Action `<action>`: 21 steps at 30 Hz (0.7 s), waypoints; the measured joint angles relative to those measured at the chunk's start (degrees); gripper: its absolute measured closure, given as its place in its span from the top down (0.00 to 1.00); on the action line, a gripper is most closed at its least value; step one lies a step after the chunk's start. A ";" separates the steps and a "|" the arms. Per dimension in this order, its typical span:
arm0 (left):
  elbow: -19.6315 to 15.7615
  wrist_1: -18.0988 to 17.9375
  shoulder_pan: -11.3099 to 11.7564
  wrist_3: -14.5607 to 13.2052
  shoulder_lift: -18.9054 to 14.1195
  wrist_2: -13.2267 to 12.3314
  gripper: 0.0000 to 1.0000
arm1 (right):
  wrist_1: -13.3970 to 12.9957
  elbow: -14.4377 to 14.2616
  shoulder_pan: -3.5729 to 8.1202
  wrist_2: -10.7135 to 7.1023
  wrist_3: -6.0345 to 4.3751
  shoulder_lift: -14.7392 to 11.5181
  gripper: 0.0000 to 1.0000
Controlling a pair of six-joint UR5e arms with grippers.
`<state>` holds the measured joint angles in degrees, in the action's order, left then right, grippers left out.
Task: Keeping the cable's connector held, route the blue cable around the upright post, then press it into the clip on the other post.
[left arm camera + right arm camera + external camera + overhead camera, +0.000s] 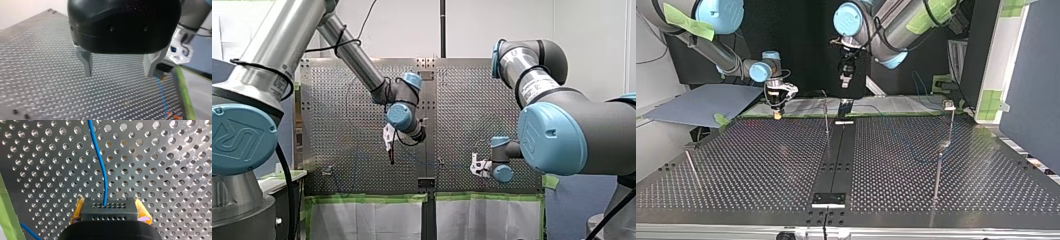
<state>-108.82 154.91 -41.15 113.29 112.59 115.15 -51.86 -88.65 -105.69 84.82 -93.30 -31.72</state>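
Start from the grip. My right gripper (109, 213) must not loosen on the connector (109, 206) while you carry it. Move it slowly and low, so the blue cable (102, 165) trails out ahead without a kink at the socket. I judge the routing as not yet begun. In the top view the cable shows only faintly, lying slack on the perforated table (761, 165) to the right of the thin upright post (826, 117) at the middle. Sweep wide of that post so the cable wraps it rather than snags, and take up slack gently. Then head for the clip (949, 105) on the post at the left. That looks to be the target, though it is too small to read well.

The right gripper's 2 yellow pads (143, 213) are closed onto the dark connector block, 1 on each side, and the cable leaves its front face. My left gripper (118, 72) hangs above the table with its 2 metal fingers (86, 62) spread wide. Nothing is between them and they touch nothing. Bring it in to press only once the cable is lined up at the clip. In the top view the right gripper sits low at the table's far edge, left of the middle. The left gripper is higher, near the middle.
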 joint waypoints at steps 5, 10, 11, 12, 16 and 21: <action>-2.18 -2.19 0.75 2.00 -2.20 0.00 1.00 | 0.29 0.00 0.00 -0.14 0.03 -0.01 0.00; -4.61 -4.60 1.11 3.36 -4.62 0.43 1.00 | 0.64 0.00 0.00 -0.24 0.03 0.00 0.00; -5.13 -5.09 1.15 3.51 -5.13 0.60 1.00 | 0.66 0.00 0.00 -0.25 0.03 0.00 0.00; -5.81 -5.81 1.18 3.67 -5.82 0.74 1.00 | 0.67 0.00 0.00 -0.25 0.03 0.00 0.00; -8.09 -8.10 1.28 3.81 -8.10 0.99 1.00 | 0.75 -0.01 0.00 -0.36 0.03 0.00 0.00; -10.98 -10.96 1.30 2.71 -10.98 1.52 1.00 | 0.78 -0.01 -0.01 -0.33 0.03 0.02 0.00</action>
<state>-119.80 143.95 -39.85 116.00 101.60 116.67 -51.08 -88.66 -105.70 84.49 -93.27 -31.71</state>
